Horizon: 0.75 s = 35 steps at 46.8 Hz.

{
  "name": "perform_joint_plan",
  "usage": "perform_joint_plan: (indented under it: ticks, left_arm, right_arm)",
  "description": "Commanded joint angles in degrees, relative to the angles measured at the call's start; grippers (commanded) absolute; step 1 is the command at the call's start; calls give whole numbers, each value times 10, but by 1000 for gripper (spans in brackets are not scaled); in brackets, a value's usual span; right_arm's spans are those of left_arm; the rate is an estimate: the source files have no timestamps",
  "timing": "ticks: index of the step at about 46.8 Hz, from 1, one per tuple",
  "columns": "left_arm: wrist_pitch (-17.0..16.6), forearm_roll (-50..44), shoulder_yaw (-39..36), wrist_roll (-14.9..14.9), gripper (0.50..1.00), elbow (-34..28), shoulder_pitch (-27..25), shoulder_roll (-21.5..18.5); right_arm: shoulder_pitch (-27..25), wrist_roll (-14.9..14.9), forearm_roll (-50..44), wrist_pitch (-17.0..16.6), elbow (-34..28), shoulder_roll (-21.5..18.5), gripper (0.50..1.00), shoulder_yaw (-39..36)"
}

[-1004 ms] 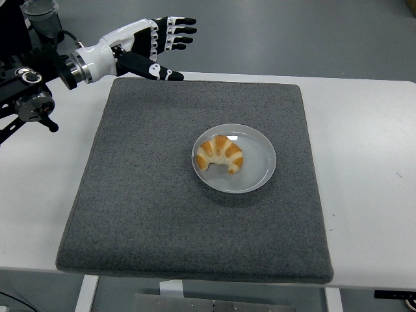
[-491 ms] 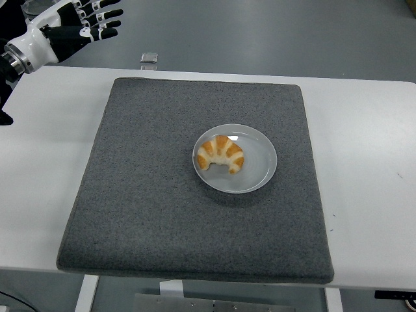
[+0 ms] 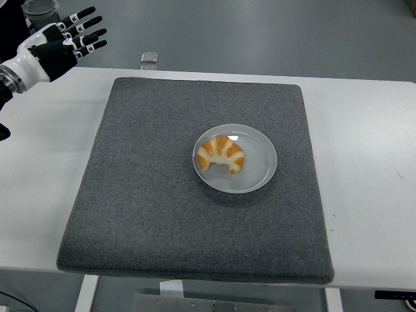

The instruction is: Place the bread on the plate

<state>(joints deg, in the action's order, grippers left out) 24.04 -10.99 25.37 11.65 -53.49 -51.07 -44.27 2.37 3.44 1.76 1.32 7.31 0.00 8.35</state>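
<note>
the bread [image 3: 221,155], a croissant, lies on the left half of the white plate [image 3: 257,164], just right of the frame's middle. the plate sits on a grey mat [image 3: 143,195] that covers most of the white surface [image 3: 370,169]. the left hand [image 3: 62,45] hangs in the upper left corner of the frame, beyond the mat's far left corner, fingers spread and holding nothing, well apart from the plate.

a white table [image 3: 364,130] carries a dark grey mat [image 3: 149,195]. beyond the table's far edge lies grey floor [image 3: 273,32]; a small metal clip [image 3: 149,58] sits at that edge.
</note>
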Motion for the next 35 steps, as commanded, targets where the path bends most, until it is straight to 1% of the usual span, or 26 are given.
perform_joint_plan:
  ticks: [1,5,20,26,35]
  left_arm:
    - [0,-24,-1,-3,1000,1,0,1]
    - [0,-33,-1,-9,1000,1,0,3]
    - [0,-40,3,-14,1000,0,0,17]
    - [-1,-55,3,-28,1000,1,-1,17]
    - [-2,-57,4,-29,1000,2,-1,17]
  right_arm:
    - [0,0,1,-2,1,0,932,0]
    - [0,-1,2,-3,1,0,932,2]
    - [-1,-2,4,-3,4,0,930,1]
    - [-2,-2,2,-5,6,0,930,2]
    - [-9,-2,3,-3,7,0,932,2]
